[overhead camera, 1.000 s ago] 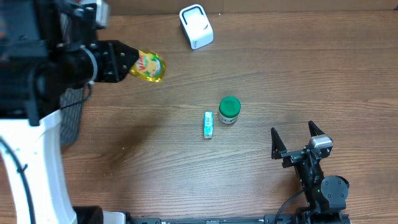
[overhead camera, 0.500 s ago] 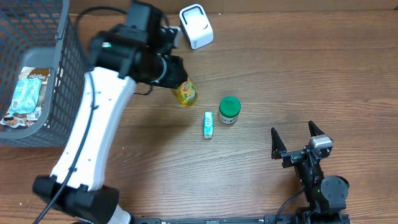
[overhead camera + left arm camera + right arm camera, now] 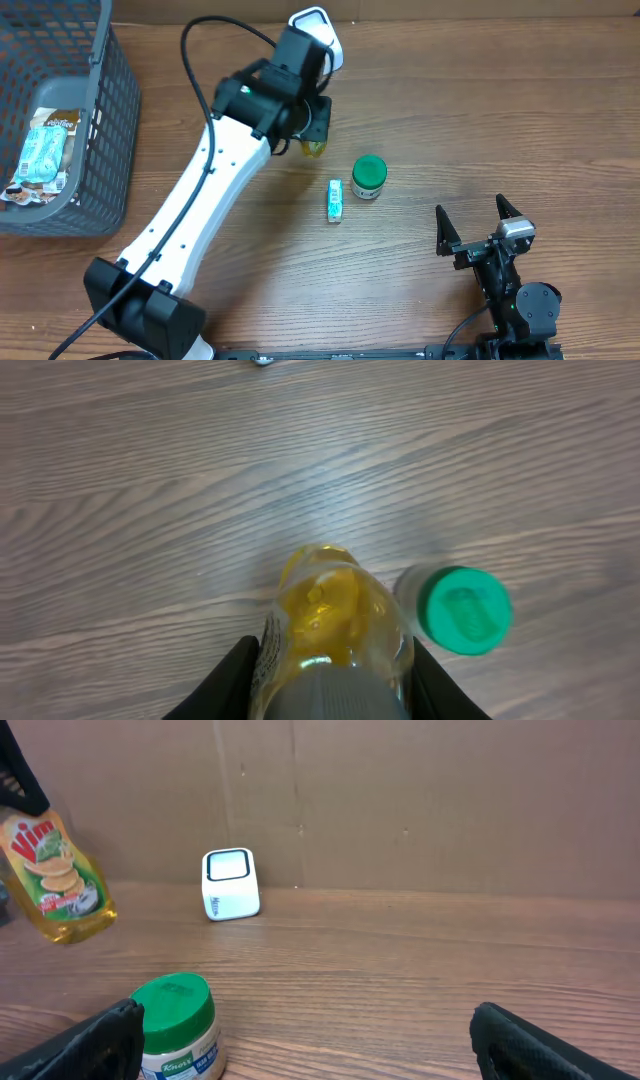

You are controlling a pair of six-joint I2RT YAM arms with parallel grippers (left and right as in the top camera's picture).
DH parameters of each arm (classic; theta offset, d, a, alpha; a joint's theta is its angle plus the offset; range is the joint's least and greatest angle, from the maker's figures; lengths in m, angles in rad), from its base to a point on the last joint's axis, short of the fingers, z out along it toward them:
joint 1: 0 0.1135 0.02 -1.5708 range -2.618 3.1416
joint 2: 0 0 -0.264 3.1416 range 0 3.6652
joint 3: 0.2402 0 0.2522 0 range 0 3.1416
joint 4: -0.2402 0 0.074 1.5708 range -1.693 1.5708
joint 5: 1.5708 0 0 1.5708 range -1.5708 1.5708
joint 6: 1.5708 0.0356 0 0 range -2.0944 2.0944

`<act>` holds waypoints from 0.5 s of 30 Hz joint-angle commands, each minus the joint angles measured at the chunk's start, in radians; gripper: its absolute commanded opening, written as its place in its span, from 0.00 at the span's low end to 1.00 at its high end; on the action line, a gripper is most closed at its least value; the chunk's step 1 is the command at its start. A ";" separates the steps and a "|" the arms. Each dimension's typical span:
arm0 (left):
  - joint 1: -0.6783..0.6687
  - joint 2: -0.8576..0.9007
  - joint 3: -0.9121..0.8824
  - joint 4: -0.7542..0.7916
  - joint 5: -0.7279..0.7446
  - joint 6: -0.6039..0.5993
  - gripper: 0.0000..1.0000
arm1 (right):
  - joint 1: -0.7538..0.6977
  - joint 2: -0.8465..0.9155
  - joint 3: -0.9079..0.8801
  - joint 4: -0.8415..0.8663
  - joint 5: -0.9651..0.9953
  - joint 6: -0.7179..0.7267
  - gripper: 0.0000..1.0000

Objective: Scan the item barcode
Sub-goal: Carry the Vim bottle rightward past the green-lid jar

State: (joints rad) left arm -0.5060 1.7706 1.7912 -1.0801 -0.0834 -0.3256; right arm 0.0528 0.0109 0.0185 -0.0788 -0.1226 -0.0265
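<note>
Left end effector (image 3: 338, 685) pinching upright yellow plastic dish-soap bottle (image 3: 335, 610) near its top, just in front of white box-shaped scanner (image 3: 230, 883). Right end effector (image 3: 471, 212) spread, empty, well apart from scanner. Likely risks: barcode turned away from scanner window, no read; slick bottle twisting or dropping from narrow pinch.

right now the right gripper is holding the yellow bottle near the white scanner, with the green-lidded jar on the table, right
No, the left gripper holds the yellow bottle, as the left wrist view shows; the right gripper is open and empty. The bottle is near the white scanner, with the green-lidded jar on the table.
</note>
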 commanded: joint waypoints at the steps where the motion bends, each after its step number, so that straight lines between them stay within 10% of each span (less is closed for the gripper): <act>1: -0.012 0.026 -0.003 -0.001 -0.166 -0.048 0.18 | -0.003 -0.008 -0.010 0.005 0.009 -0.004 1.00; 15: 0.002 0.143 -0.004 0.051 -0.136 -0.082 0.16 | -0.003 -0.008 -0.010 0.005 0.009 -0.004 1.00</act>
State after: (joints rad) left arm -0.5068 1.9141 1.7844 -1.0756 -0.2176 -0.3882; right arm 0.0528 0.0109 0.0181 -0.0784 -0.1226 -0.0265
